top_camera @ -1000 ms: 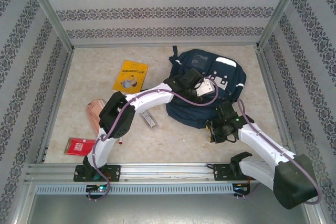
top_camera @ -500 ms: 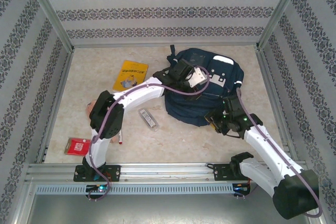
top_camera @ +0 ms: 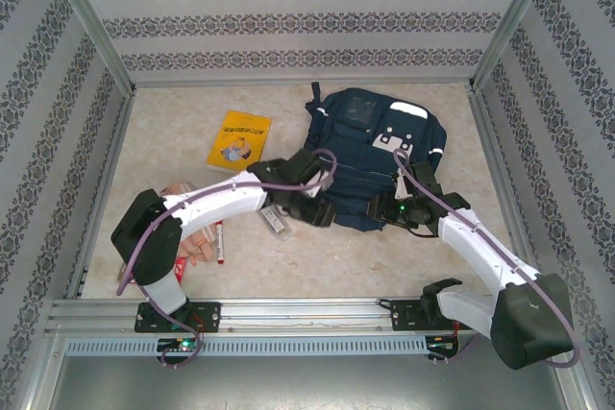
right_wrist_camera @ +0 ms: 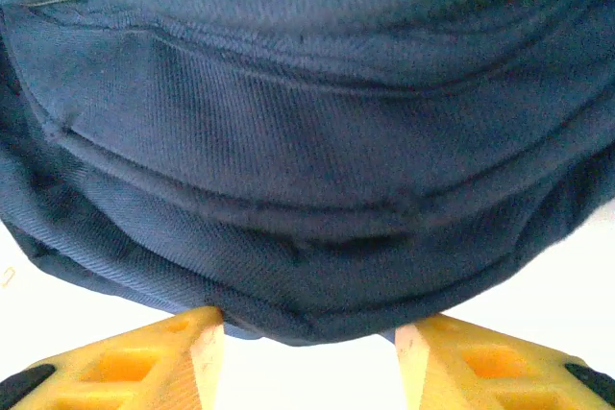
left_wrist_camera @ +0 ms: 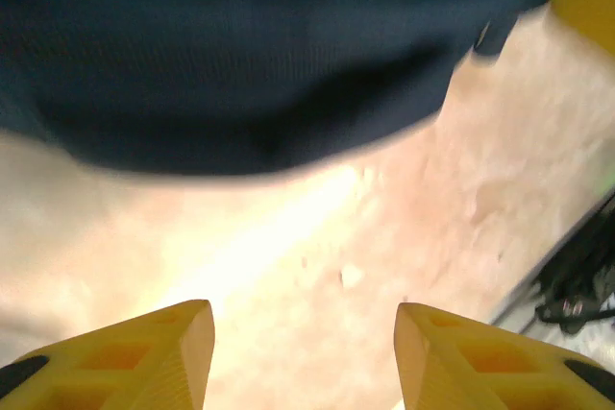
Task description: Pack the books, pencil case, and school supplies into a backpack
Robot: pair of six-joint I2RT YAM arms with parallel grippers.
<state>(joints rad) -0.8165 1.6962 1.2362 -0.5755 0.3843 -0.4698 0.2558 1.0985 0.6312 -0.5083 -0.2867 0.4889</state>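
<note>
The navy backpack [top_camera: 380,146] lies flat at the back centre-right of the table. My left gripper [top_camera: 309,210] hovers low by its near-left edge, open, with only bare table between its yellow fingers [left_wrist_camera: 163,352] and the blurred backpack [left_wrist_camera: 240,55] just ahead. At the backpack's near edge my right gripper [top_camera: 382,208] is open too. The blue fabric [right_wrist_camera: 307,189] bulges down to its fingertips [right_wrist_camera: 207,333]. The yellow book [top_camera: 238,139] lies to the backpack's left. Beside the left gripper lies the clear pencil case [top_camera: 277,223]. The red-capped marker [top_camera: 219,242] and the peach wood pieces [top_camera: 192,237] sit near the left arm.
Metal frame posts and patterned walls close in the table on three sides. The aluminium rail [top_camera: 307,314] with both arm bases runs along the near edge. My left arm's elbow [top_camera: 144,232] stands over the front-left corner.
My left arm swung across from over the backpack to its near-left edge and its gripper opened. The right gripper moved up against the backpack's near edge and opened wider.
</note>
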